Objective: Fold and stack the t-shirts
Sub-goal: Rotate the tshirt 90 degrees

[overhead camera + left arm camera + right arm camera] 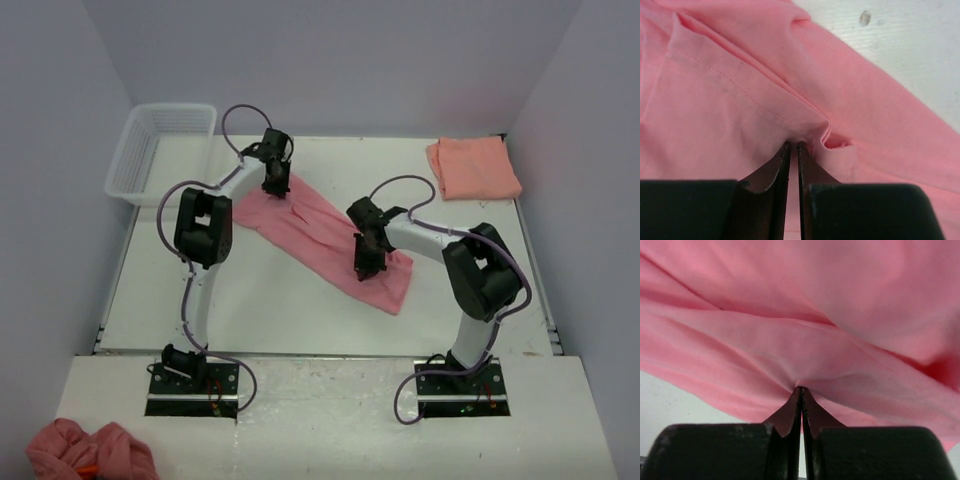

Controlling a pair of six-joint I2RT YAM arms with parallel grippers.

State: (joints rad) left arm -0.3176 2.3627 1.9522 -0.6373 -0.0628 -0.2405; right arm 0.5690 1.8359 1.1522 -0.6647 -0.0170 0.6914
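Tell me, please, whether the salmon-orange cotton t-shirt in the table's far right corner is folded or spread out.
Folded: the salmon-orange cotton t-shirt lies as a compact squarish bundle with no sleeves spread out.

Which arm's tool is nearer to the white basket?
Left. The left tool is at the pink shirt's far end, just right of the basket. The right tool holds the shirt's other end, farther right and closer to the arm bases.
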